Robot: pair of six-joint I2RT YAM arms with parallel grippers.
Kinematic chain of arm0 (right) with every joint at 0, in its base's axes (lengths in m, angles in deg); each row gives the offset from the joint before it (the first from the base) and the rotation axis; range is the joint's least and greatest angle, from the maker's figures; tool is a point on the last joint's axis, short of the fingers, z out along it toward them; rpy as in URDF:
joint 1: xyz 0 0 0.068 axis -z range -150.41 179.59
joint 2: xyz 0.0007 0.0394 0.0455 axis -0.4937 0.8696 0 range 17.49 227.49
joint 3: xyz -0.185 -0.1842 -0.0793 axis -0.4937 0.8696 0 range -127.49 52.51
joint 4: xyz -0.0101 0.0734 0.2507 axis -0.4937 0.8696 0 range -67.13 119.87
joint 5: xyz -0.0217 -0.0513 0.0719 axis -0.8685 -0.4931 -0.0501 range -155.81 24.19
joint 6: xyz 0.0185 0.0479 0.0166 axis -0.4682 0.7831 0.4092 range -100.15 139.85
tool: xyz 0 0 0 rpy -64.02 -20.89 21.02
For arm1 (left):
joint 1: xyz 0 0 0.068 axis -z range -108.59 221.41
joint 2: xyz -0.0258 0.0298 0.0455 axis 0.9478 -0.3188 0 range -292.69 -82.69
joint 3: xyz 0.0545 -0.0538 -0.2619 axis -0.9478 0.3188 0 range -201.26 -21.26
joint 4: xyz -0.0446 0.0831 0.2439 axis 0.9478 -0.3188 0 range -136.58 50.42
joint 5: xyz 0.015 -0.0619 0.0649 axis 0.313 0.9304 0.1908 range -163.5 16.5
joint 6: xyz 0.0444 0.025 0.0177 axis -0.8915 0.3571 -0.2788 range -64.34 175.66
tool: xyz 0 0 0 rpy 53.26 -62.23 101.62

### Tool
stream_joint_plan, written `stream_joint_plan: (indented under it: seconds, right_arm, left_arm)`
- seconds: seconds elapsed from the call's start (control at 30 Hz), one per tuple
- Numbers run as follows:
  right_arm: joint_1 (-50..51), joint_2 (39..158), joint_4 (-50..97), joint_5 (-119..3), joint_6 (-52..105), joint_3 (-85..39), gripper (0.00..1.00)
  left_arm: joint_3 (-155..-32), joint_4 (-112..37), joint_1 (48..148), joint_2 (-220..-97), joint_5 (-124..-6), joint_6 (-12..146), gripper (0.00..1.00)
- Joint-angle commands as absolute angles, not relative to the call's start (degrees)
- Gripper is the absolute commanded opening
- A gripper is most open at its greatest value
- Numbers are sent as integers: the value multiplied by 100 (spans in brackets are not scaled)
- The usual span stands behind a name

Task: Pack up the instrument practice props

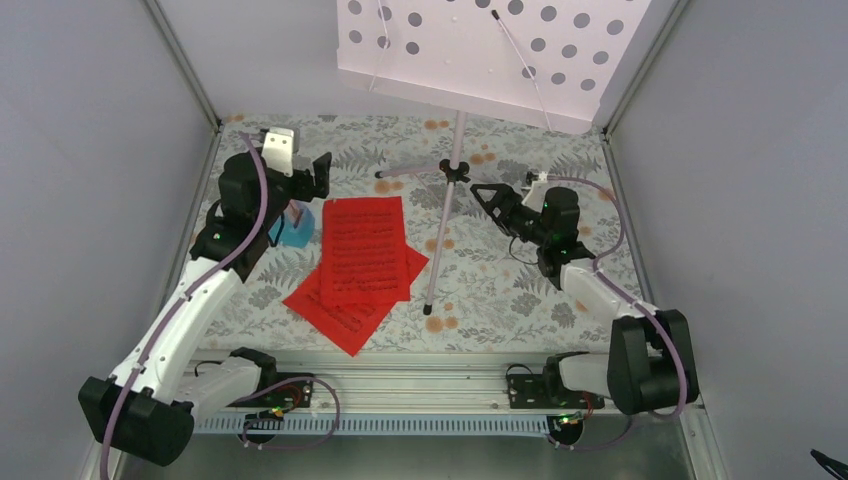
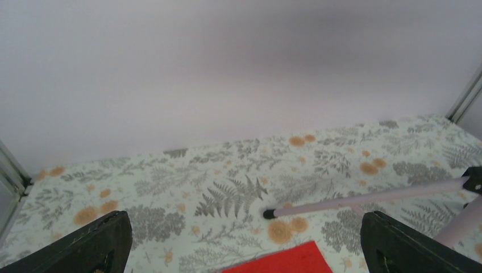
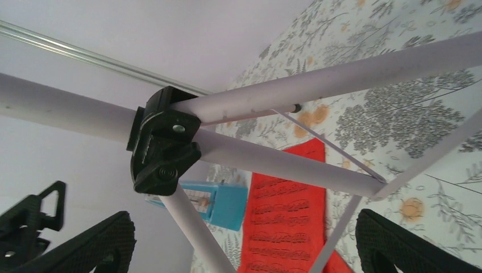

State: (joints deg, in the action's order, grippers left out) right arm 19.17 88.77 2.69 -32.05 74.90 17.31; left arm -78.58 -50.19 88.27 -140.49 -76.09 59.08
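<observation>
The pale lilac music stand stands at the back middle, its perforated desk (image 1: 480,50) high above the pole (image 1: 448,200). Red sheet-music pages (image 1: 362,255) lie overlapped on the table left of the pole. The light-blue metronome (image 1: 296,222) lies left of the pages, partly hidden by my left arm. My left gripper (image 1: 318,175) is open and empty above the table; in the left wrist view (image 2: 244,244) it faces a stand leg (image 2: 364,199) and a page corner (image 2: 284,261). My right gripper (image 1: 490,197) is open just right of the stand's black hub (image 3: 165,142). Its wrist view (image 3: 244,244) also shows the metronome (image 3: 221,202) and pages (image 3: 284,222).
Grey walls enclose the floral tablecloth (image 1: 520,290) on the left, back and right. The stand's three legs spread over the back middle, one foot (image 1: 428,310) near the front. A metal rail (image 1: 420,395) with both arm bases runs along the near edge.
</observation>
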Motion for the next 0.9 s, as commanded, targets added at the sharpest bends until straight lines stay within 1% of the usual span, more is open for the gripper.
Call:
stream_joint_plan:
  seconds: [0.0, 0.2, 0.57, 0.73, 0.87]
  right_arm:
    - [1941, 9164, -619, -2758, 8068, 1490, 91]
    - [1917, 9458, -1207, -2611, 8428, 1443, 75]
    - [1829, 9786, -1359, -2435, 8416, 1080, 57]
    - [1824, 10088, -1387, -2239, 8384, 844, 46]
    - [1803, 10116, -1339, -2305, 8324, 832, 43]
  left_arm:
    - [-7862, -5040, 8810, -14136, -7641, 5844, 100]
    - [-7861, -5053, 8809, -14186, -7536, 5876, 100]
    - [-7873, -5076, 8802, -14252, -7541, 5865, 100]
    - [-7874, -5082, 8810, -14246, -7549, 5858, 100]
    - [-7874, -5090, 8806, -14256, -7544, 5860, 100]
